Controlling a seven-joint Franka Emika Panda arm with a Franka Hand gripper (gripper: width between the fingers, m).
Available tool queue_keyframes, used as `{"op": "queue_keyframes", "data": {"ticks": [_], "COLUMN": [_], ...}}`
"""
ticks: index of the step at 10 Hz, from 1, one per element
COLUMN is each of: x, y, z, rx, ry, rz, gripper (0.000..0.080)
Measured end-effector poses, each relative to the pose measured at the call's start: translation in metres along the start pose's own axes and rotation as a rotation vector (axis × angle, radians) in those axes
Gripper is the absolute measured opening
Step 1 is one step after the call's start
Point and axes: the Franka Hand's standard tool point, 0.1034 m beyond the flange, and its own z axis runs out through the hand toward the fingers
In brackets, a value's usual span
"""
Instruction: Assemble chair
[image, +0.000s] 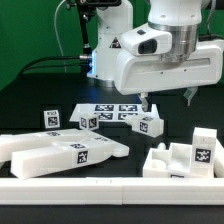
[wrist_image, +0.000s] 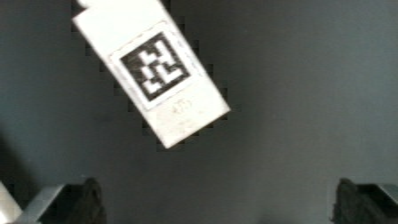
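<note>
The gripper (image: 166, 100) hung spread and empty near a block (image: 150, 125). Legs (image: 60, 152), cut off at the exterior view's left, and the panel (image: 185, 157) lay nearer the camera. In the wrist view a tagged part (wrist_image: 160, 72) ran out of frame; its identity could not be determined.
</note>
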Motion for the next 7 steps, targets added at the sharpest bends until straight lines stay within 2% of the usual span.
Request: {"op": "queue_keyframes", "data": {"ticks": [1, 2, 3, 5, 7], "x": [0.0, -0.001, -0.001, -0.006, -0.01], "y": [0.001, 0.0, -0.001, -0.003, -0.002], "z": [0.002, 0.008, 0.01, 0.011, 0.013], "rx": [-0.009, -0.043, -0.053, -0.048, -0.08], "ry": [-0.006, -0.032, -0.04, -0.131, -0.268], "rz": [-0.055, -0.164, -0.19, -0.163, -0.041], "gripper": [0.0649, 0.0649, 0.0649, 0.0649, 0.0649]}}
